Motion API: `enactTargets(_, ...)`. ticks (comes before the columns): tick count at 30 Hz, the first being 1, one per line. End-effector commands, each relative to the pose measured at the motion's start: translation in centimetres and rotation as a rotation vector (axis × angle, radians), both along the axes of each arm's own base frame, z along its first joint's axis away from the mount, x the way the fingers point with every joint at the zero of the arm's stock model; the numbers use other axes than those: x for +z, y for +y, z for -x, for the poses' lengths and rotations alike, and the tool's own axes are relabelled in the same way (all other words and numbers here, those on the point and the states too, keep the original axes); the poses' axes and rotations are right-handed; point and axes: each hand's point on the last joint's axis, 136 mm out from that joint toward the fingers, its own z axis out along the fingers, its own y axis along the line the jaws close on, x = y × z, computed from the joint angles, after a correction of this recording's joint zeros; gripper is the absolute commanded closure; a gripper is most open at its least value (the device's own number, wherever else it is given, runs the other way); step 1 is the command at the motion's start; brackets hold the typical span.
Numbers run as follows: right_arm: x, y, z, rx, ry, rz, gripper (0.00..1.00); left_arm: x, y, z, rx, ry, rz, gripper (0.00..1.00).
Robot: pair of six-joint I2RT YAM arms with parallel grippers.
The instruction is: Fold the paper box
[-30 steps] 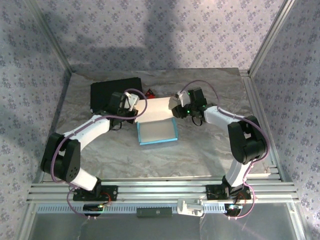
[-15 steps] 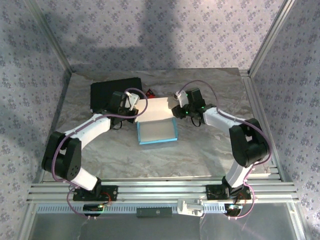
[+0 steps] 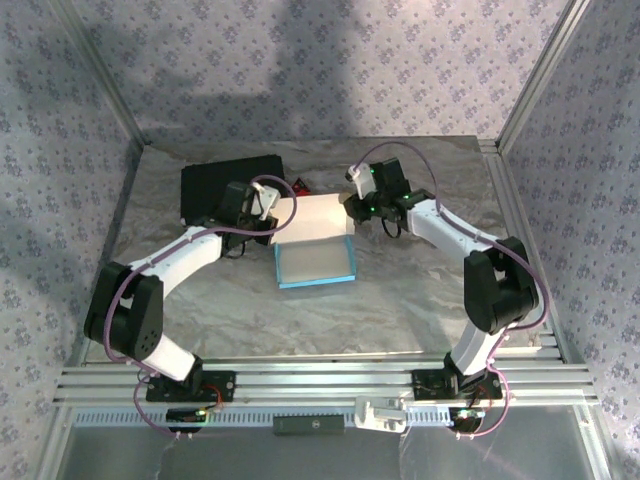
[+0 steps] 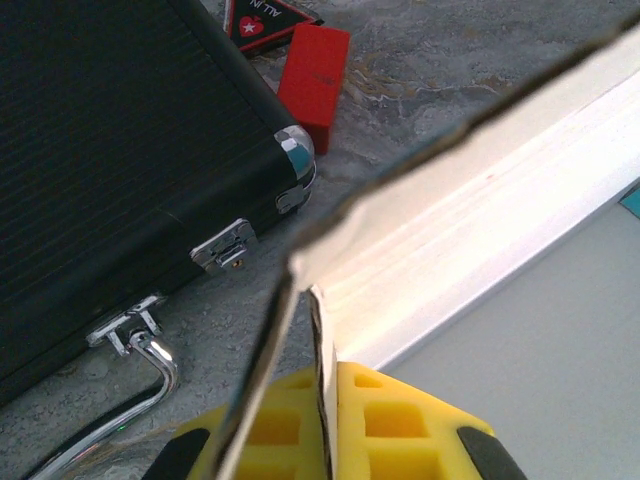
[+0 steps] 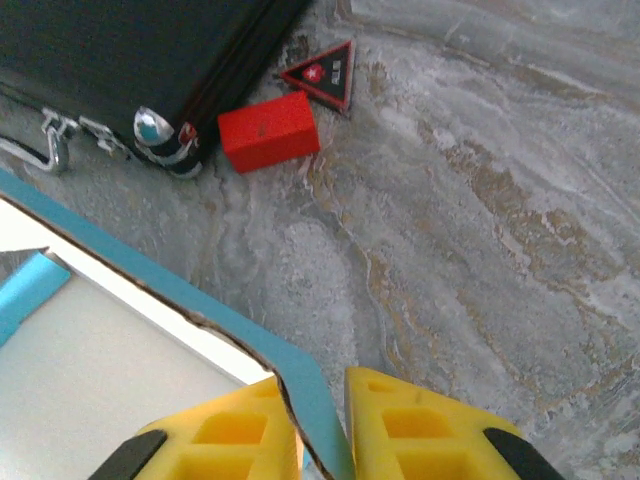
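**A:** Where's the paper box (image 3: pixel 315 268)?
**B:** Mid-table, with its tray flat and its white back flap set between the arms. The left gripper (image 4: pixel 325 400) is clamped on the flap's left edge, and the right gripper (image 5: pixel 320 420) is closing on its cyan corner.
**A:** Advice?
**B:** Swing both over the tray evenly, avoiding the black case (image 4: pixel 100 150) beyond.

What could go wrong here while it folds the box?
The left claw pinches the thin flap of the box at its very edge, and the right claw straddles just a corner: the card may slip out or crease crookedly.
The case and red block lie close behind the flap; swinging it back could knock them.
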Motion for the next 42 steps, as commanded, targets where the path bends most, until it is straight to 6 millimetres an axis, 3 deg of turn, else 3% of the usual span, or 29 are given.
enactTargets(1, -1.0, -0.3, 0.5, -0.005, 0.05, 0.061, 0.82, 0.0, -0.2, -0.1, -0.009, 0.012, -0.034, 1.0)
enactTargets(5, -1.1, -0.5, 0.6, -0.022, 0.05, 0.081, 0.82, 0.0, -0.4, -0.2, -0.005, 0.013, -0.037, 1.0)
enactTargets(12, -1.1, -0.5, 0.3, -0.102, 0.073, 0.124, 1.0, 0.3, -0.2, -0.9, 0.081, 0.03, -0.023, 1.0)
enactTargets(17, -0.7, 0.3, 0.8, -0.278, 0.101, 0.049, 1.0, 1.0, 0.6, -2.3, 0.321, 0.066, 0.075, 1.0)
enactTargets(24, 0.0, 1.3, 2.1, -0.629, 0.033, -0.166, 1.0, 2.6, -1.0, -3.1, 0.503, 0.035, 0.307, 1.0)
enactTargets(29, 0.9, 1.5, 4.0, -0.741, -0.081, -0.2, 1.0, 2.7, -1.7, -2.1, 0.485, -0.008, 0.338, 1.0)
enactTargets(42, 0.6, 4.1, 10.3, -0.581, -0.389, -0.326, 1.0, -0.2, -2.4, 3.2, 0.334, -0.096, 0.419, 1.0)
